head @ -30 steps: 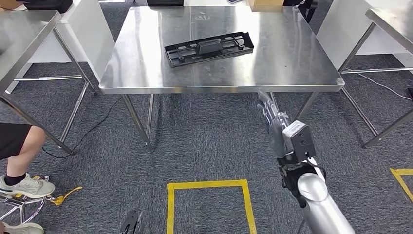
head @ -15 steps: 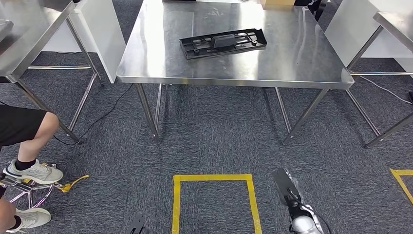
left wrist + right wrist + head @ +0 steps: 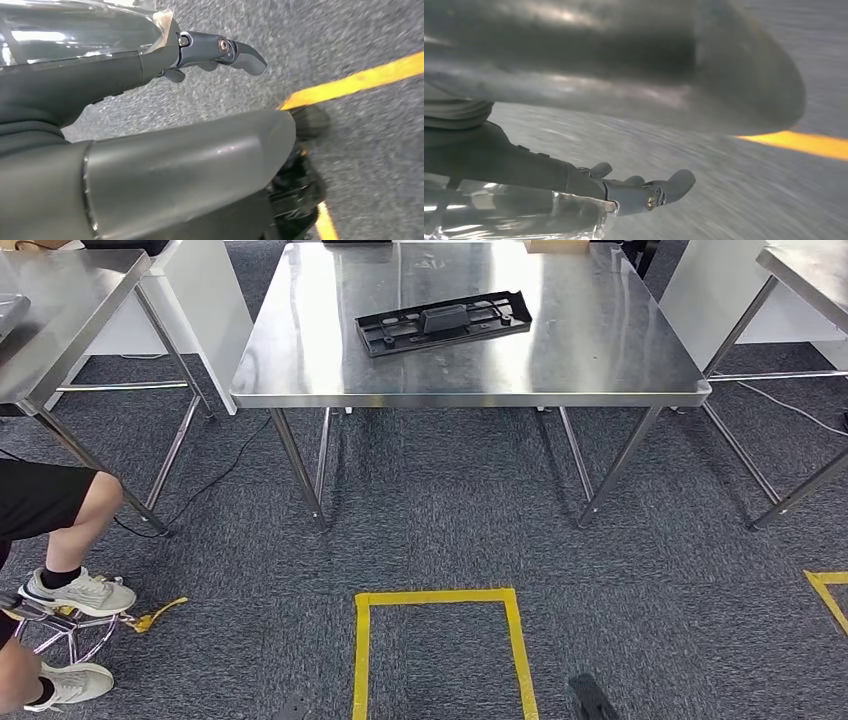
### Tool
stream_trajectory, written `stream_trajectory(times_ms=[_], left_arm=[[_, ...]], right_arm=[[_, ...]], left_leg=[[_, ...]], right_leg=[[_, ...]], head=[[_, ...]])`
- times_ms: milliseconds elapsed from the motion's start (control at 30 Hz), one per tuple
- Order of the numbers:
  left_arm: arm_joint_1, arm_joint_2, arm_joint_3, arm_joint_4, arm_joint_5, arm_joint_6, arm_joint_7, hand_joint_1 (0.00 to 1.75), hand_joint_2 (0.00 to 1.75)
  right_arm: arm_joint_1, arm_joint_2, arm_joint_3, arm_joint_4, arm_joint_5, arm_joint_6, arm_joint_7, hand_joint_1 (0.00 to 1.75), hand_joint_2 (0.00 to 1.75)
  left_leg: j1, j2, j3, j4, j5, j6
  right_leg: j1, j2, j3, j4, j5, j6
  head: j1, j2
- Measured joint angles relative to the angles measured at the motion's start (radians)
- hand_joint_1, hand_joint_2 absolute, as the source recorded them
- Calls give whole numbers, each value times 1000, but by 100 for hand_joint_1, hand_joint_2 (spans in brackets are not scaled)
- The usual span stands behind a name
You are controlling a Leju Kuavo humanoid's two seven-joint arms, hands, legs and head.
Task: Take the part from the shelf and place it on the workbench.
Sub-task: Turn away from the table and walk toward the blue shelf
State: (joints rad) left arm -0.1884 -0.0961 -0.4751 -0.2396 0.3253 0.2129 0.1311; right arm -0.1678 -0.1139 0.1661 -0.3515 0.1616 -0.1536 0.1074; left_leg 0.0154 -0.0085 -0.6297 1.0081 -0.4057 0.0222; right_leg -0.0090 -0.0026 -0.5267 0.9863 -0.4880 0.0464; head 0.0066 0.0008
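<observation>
The black plastic part (image 3: 443,320), a long flat frame with a raised block in its middle, lies flat on the steel workbench (image 3: 600,350), about halfway back. My right hand (image 3: 592,699) hangs low over the carpet, and just its dark tip reaches the head view's bottom edge. In the right wrist view the right hand (image 3: 624,150) holds nothing, its thumb apart from its straight fingers (image 3: 649,195). My left hand (image 3: 165,115) also hangs over the floor, holding nothing, with its fingers (image 3: 225,50) stretched out.
A yellow tape square (image 3: 440,597) marks the grey carpet in front of the workbench. Another steel table (image 3: 60,320) stands at the left and a third (image 3: 810,270) at the right. A seated person's leg (image 3: 60,515) and shoes are at the left edge.
My right arm has dropped from just below the workbench's front edge to hang at my side. The view has shifted a little; the part has stayed on the workbench.
</observation>
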Motion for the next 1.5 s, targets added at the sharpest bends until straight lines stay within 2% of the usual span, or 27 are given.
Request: stream_trajectory(times_ms=[333,600,733,767,833,867,933,967,1000,1033,1100,1133,1167,1200,1267,1300,1333,1400,1433,1467,1500], left_arm=[[12,-7,-6,0,0,-6,16,0,0],[24,-29,-28,6,-2,-14,97,0,0],[34,-33,-31,6,15,-13,75,0,0],[37,-34,-31,6,18,-12,66,0,0],[43,-35,-32,6,23,-11,45,0,0],[47,-36,-32,7,26,-10,34,0,0],[56,-36,-33,7,30,-7,11,0,0],[63,-35,-35,8,32,-5,-1,0,0],[71,-35,-38,9,33,-2,-13,0,0],[79,-35,-41,9,34,0,-22,0,0],[91,-33,-47,11,37,3,-36,0,0],[95,-31,-48,12,38,4,-41,0,0],[98,-30,-49,13,39,6,-44,0,0],[101,-28,-49,14,41,7,-47,0,0],[104,-29,-49,16,42,8,-51,0,0],[106,-28,-49,16,43,8,-54,0,0],[108,-27,-49,17,44,8,-57,0,0],[114,-25,-49,19,44,8,-63,0,0],[118,-25,-49,20,44,8,-64,0,0],[121,-25,-49,21,44,8,-67,0,0],[123,-25,-50,22,44,8,-69,0,0]], right_arm=[[33,14,2,82,32,41,49,0,0],[49,36,21,103,38,91,64,0,0],[42,52,23,103,35,96,74,0,0],[40,53,24,103,35,97,76,0,0],[38,56,24,103,34,97,77,0,0],[37,56,24,104,34,97,77,0,0],[37,56,25,105,31,95,77,0,0],[39,56,25,107,29,93,76,0,0],[42,56,25,109,26,90,75,0,0],[46,56,25,110,24,89,74,0,0],[49,59,25,112,21,88,72,0,0],[47,60,25,113,20,88,71,0,0],[45,62,25,113,19,87,70,0,0],[44,63,25,113,19,87,68,0,0],[47,60,25,114,18,87,66,0,0],[50,60,25,114,18,87,66,0,0],[51,60,25,115,18,86,66,0,0],[52,62,25,116,18,85,66,0,0],[52,63,25,116,18,85,66,0,0],[53,64,25,116,18,85,66,0,0],[55,64,25,117,18,85,66,0,0]], left_leg=[[1,4,0,-4,3,-6],[-2,4,-2,-4,3,-6],[-5,3,-4,1,1,11],[-1,6,1,-10,7,14],[7,14,17,-40,21,20],[11,20,21,-52,27,21],[12,33,19,-57,32,19],[14,40,15,-56,34,17],[16,47,12,-55,36,12],[21,54,8,-53,37,6],[28,68,-2,-39,37,-13],[29,76,-5,-30,33,-25],[29,83,-5,-23,28,-36],[28,91,-2,-20,24,-44],[34,105,6,-21,21,-55],[38,98,4,-9,6,-59],[40,81,-9,24,-25,-60],[35,35,-56,149,-117,-54],[30,22,-81,219,-156,-47],[24,17,-97,267,-175,-39],[17,14,-95,280,-176,-28]], right_leg=[[3,1,-10,1,1,-4],[1,1,-10,1,2,-4],[-9,2,-4,-5,8,6],[-6,2,-3,-6,8,8],[-3,3,-14,18,-11,9],[-3,3,-31,60,-35,7],[-9,4,-88,181,-96,5],[-14,4,-107,226,-114,10],[-20,3,-107,236,-116,20],[-27,0,-86,204,-102,36],[-41,-29,-16,76,-56,68],[-43,-44,7,28,-38,71],[-44,-55,15,4,-28,64],[-41,-57,10,7,-26,49],[-39,-38,2,16,-21,19],[-38,-29,1,18,-17,10],[-37,-21,-1,19,-12,0],[-30,-4,-8,19,-2,-16],[-23,7,-13,20,1,-22],[-16,18,-17,20,4,-25],[-9,30,-19,21,5,-28]], head=[[0,0],[0,0],[0,0],[0,0],[2,0],[4,0],[7,0],[8,0],[8,0],[8,0],[9,0],[10,0],[9,0],[8,0],[1,0],[-3,0],[-7,0],[-16,0],[-18,0],[-20,0],[-20,0]])
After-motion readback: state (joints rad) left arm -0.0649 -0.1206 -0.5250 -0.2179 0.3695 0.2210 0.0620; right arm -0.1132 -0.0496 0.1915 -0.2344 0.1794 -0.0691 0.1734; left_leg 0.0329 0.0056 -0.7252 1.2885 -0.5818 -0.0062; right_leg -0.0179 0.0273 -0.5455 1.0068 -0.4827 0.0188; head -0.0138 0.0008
